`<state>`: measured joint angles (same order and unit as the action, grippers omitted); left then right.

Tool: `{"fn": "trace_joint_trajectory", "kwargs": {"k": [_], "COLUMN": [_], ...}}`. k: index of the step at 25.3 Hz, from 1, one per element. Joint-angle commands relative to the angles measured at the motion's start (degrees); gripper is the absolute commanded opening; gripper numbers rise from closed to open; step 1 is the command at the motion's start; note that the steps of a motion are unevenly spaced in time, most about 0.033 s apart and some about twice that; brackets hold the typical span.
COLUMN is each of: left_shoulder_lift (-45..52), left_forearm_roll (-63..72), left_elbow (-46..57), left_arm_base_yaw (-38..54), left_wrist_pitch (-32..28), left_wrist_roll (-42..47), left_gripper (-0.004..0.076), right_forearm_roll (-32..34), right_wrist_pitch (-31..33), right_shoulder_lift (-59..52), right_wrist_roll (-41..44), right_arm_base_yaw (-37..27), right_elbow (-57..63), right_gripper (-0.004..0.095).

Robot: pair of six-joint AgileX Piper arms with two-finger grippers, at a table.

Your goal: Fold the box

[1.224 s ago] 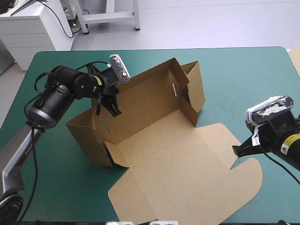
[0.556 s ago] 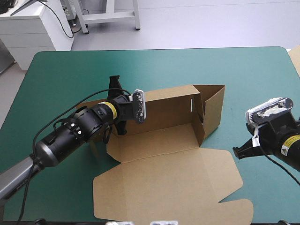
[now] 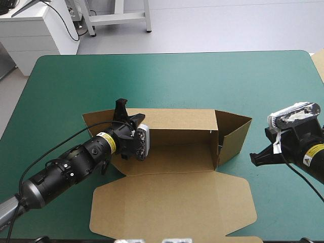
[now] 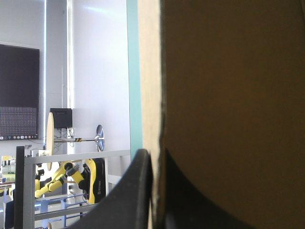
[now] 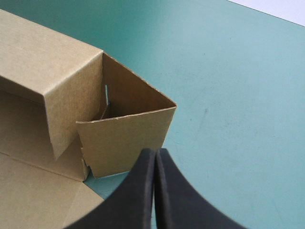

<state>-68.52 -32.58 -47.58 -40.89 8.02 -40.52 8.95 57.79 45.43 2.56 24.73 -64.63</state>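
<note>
Swung round since earlier, the box [image 3: 177,152] now sits square on the teal-green table [image 3: 202,76], lid [image 3: 172,202] flat toward the near edge. Your left gripper [image 3: 127,112] is clamped on the back wall's [image 3: 177,119] left end. The board looks light and stiff, so pinch edges near creases. Your right gripper [image 3: 253,159], pinched together and empty, hovers beside the splayed end flap [image 3: 235,132].

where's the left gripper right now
In the high view the left gripper is left of middle on the table, shut on the left end of the far wall of the box.
</note>
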Motion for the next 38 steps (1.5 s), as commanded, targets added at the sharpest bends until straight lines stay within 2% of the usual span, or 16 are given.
{"fn": "trace_joint_trajectory", "kwargs": {"k": [1,8,13,17,19,21,24,31,38], "left_shoulder_lift": [1.0,1.0,1.0,1.0,1.0,1.0,1.0,1.0,0.2], "left_forearm_roll": [0.6,0.5,0.5,0.0,0.0,0.0,0.0,0.2,0.3], "left_elbow": [-0.1,-0.1,-0.1,-0.1,-0.1,-0.1,-0.1,-0.1,-0.1], "left_arm_base_yaw": [-0.3,-0.3,-0.3,-0.3,-0.3,-0.3,-0.3,-0.3,-0.3], "left_wrist_pitch": [-2.5,-2.4,-2.2,-2.1,-2.0,-1.1,-1.0,-0.4,0.4], "left_wrist_roll": [0.7,0.8,3.7,4.7,4.9,5.1,5.1,5.2,8.4], "left_gripper": [-0.0008,-0.0008,-0.0008,-0.0008,-0.0008,-0.0008,-0.0008,-0.0008,-0.0008], "right_forearm_roll": [1.0,0.5,2.7,2.7,-0.3,-9.5,-15.7,-18.0,-18.3], "right_wrist_pitch": [-4.6,-5.4,-5.2,-0.9,1.4,6.4,10.9,12.6,13.5], "right_shoulder_lift": [0.6,6.5,13.8,23.6,27.9,33.2,36.8,45.1,47.8], "right_wrist_roll": [1.6,2.0,3.1,3.1,0.8,-4.9,-8.3,-7.9,-7.9], "right_arm_base_yaw": [-0.4,-0.4,-0.4,-1.2,-3.8,-8.9,-12.2,-12.9,-12.9], "right_elbow": [-2.1,-5.1,-11.7,-21.8,-27.3,-32.9,-35.4,-35.6,-35.4], "right_gripper": [-0.0019,-0.0019,-0.002,-0.0021,-0.0021,-0.0021,-0.0021,-0.0021,-0.0021]}}
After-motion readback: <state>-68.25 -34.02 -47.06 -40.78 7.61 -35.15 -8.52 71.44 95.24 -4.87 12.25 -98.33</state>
